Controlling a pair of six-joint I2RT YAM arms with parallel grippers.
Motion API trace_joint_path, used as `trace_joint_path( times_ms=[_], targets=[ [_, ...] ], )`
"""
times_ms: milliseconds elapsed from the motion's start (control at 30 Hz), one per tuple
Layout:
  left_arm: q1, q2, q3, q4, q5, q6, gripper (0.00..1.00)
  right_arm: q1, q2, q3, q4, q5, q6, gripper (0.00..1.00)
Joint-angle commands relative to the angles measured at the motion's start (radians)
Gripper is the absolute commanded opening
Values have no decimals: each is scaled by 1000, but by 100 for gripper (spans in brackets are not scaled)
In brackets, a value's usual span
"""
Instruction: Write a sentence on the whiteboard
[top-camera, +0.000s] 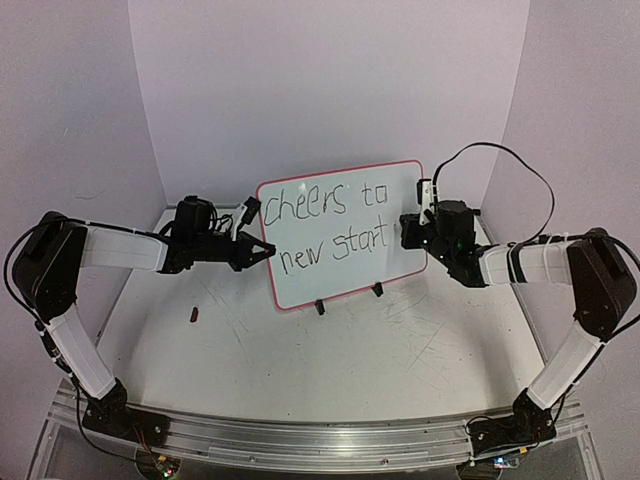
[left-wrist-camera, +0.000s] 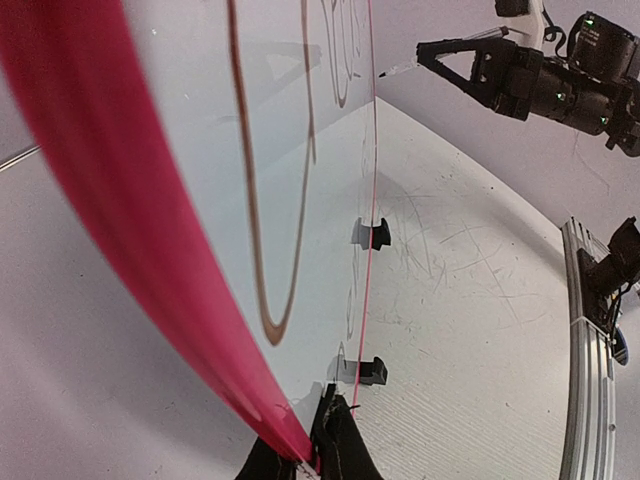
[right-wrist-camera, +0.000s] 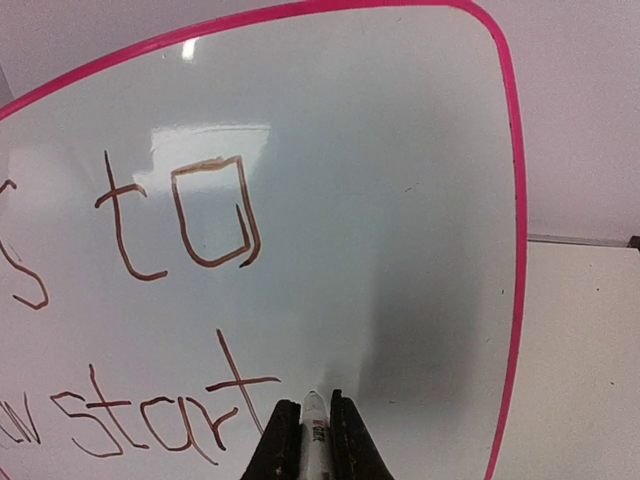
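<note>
While the white-barrelled marker pen (right-wrist-camera: 316, 438) is clamped between the closed fingers of the right end effector (right-wrist-camera: 312, 404), its tip is pointed at the flat white rectangular whiteboard with the thin red-pink rim (right-wrist-camera: 420, 200), directly ahead of that end effector. Whether the tip touches the surface cannot be told. Just left of the tip, the final "t" of the brown handwritten sentence (top-camera: 332, 224) is seen, read as "cheers to" above "new start". The closing "s" is judged not yet written, so the task is taken as nearly complete. Blank board is available to the right of the tip, between it and the rim, and the letter should be fitted there. The tip is best brought squarely onto the surface beside the "t", pressed lightly, and drawn in one small curve at the height of the neighbouring letters, without the rim being crossed. Farther out, at the opposite edge, the left end effector (top-camera: 262, 250) is closed on the rim, and the board is thereby steadied on its two small black clip feet (top-camera: 320, 307) on the pale scuffed bench (top-camera: 300, 350). A firm hold is advised there, since pen pressure could tip the board backward.
</note>
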Motion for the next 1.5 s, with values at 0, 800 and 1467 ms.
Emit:
trace_joint_path(
  times_ms=[0, 800, 1467],
  targets=[
    [14, 8, 33, -15, -149, 95, 0, 3, 39, 57, 50, 30, -2, 0],
    [13, 3, 32, -16, -150, 95, 0, 30, 56, 14, 18, 33, 22, 0],
    [14, -3, 33, -17, -150, 98, 0, 31, 77, 23, -47, 158, 58, 0]
  ],
)
